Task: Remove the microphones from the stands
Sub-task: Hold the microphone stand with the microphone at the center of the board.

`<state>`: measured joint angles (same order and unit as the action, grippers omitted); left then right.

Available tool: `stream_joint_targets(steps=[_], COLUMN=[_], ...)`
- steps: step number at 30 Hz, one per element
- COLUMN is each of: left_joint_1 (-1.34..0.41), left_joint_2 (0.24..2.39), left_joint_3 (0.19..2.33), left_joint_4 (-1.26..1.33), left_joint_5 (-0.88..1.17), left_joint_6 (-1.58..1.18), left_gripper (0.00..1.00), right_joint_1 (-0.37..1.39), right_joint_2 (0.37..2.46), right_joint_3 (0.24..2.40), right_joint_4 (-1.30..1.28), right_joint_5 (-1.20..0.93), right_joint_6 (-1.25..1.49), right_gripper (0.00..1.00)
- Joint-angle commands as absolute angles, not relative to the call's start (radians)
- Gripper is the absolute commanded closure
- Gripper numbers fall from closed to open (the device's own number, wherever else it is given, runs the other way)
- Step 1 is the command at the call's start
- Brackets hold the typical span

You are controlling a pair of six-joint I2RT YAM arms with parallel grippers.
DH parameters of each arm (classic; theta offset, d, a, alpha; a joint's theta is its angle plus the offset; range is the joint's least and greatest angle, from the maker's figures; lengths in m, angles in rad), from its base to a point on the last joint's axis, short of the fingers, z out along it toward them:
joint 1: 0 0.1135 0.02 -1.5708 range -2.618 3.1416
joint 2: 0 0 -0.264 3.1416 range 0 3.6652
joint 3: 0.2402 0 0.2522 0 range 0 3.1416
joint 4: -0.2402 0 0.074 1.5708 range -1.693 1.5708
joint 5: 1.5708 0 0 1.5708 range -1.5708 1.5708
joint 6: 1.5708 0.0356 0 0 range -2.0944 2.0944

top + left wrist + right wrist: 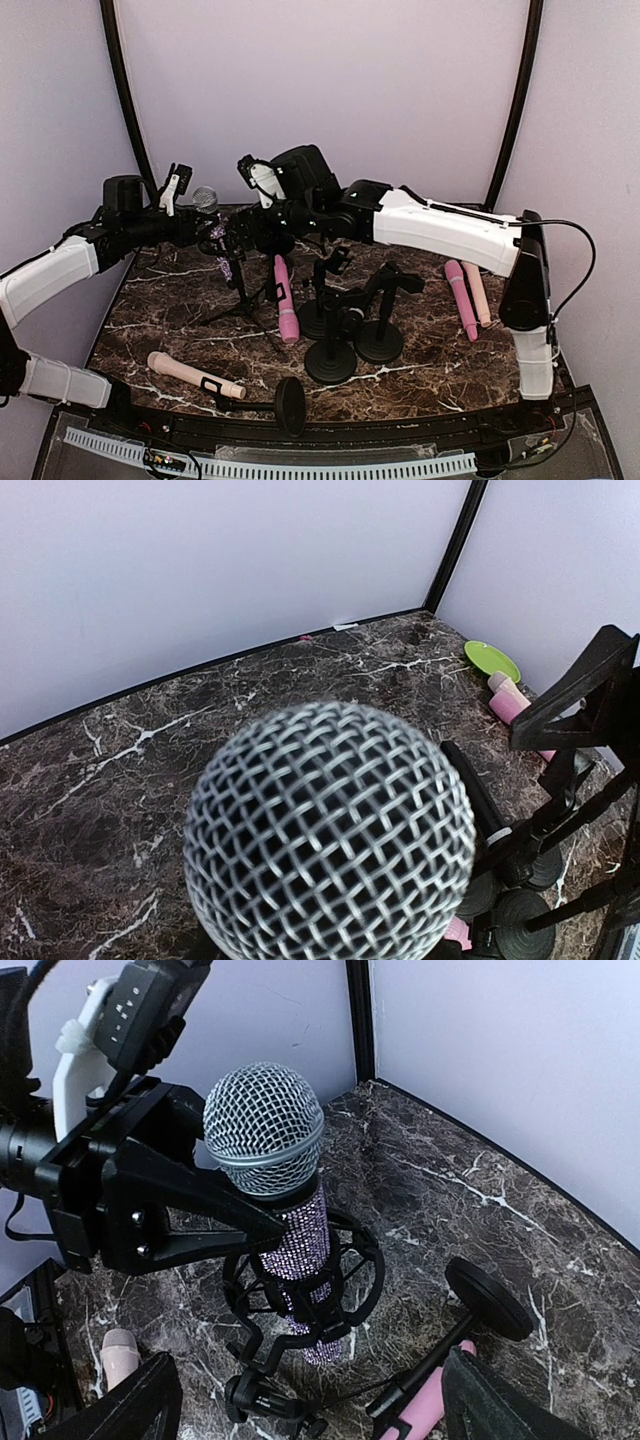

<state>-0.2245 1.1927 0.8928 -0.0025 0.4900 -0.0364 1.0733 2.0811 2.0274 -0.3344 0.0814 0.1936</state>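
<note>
- We are clamping the left pincer on the microphone, just under its mesh head. The right pincer is standing wide apart, holding nothing.
- The microphone is sitting upright in the stand, long axis vertical, straight ahead of the right pincer; the left pincer is nearer.
- We are counting five microphones and five stands on the counter, one stand tipped.

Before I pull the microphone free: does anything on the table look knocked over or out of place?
Yes: one stand lies toppled on its side at the near edge, its round base up on edge, beside a loose pale microphone.
</note>
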Motion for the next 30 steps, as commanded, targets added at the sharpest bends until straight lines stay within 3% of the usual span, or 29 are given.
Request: stream_joint_targets(steps=[1,15,30], left_joint_1=[-0.248,-0.252,-0.252], left_joint_2=[1.175,1.157,1.134], left_joint_3=[0.895,0.899,0.931], left_joint_4=[0.007,0.006,0.073], left_joint_5=[0.548,0.524,0.601], left_joint_6=[-0.043,-0.033,-0.027], left_gripper=[1.0,1.0,1.0], right_joint_1=[1.081,1.086,1.087], right_joint_2=[2.134,2.239,2.272], right_joint_3=[2.103,2.136,2.098], right_joint_4=[-0.352,-0.41,-0.465], right_joint_5=[0.077,0.03,0.044], right_joint_6=[0.197,0.21,0.218], right_gripper=[0.09,0.16,0.29])
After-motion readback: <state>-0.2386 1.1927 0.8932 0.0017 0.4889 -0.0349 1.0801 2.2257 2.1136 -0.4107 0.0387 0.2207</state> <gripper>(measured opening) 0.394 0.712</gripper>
